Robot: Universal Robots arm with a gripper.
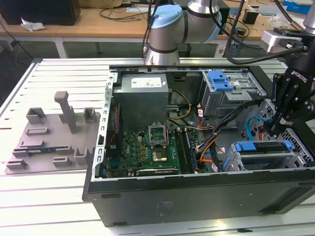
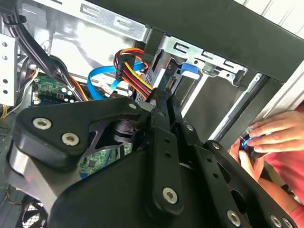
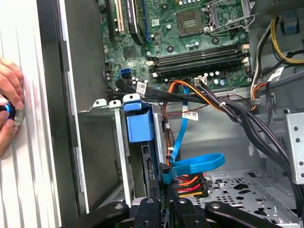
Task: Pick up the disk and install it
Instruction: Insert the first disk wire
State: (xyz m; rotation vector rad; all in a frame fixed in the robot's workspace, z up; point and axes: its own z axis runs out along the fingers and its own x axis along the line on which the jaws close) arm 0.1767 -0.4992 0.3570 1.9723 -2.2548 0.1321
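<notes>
At the drive cage (image 1: 275, 160), I am seating a cable plug (image 1: 253, 146), jaws pinched together; finishing likely needs straight pressure.

White letters are printed on the black gripper (image 1: 277, 125), a white label (image 1: 147, 83) with tiny print is stuck on the grey power box (image 1: 142, 105), and small white tags (image 3: 190, 115) with print too small to be read are hung on the wires (image 3: 223, 105).
</notes>
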